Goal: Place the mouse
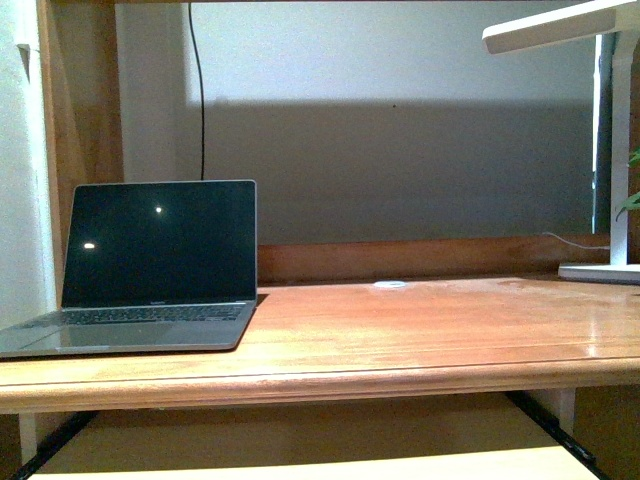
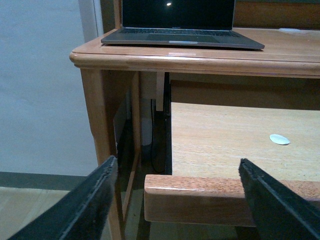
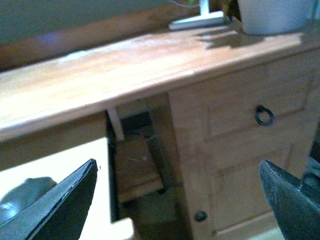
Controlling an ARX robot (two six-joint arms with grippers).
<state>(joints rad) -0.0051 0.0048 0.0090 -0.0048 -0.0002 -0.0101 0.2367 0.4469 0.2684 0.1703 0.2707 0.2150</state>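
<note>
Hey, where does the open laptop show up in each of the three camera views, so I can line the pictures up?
Front view: the laptop stands open with a dark screen at the left end of the desk top.
Left wrist view: it sits near the desk top's corner, above the pull-out shelf.
Right wrist view: not in it.
Shared landmark: the desk top's rounded front edge shows in all three views.

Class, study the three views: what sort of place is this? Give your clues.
Probably a home study or office: an open laptop on a wooden desk, a white lamp at its right end, and drawers under the top.
</note>
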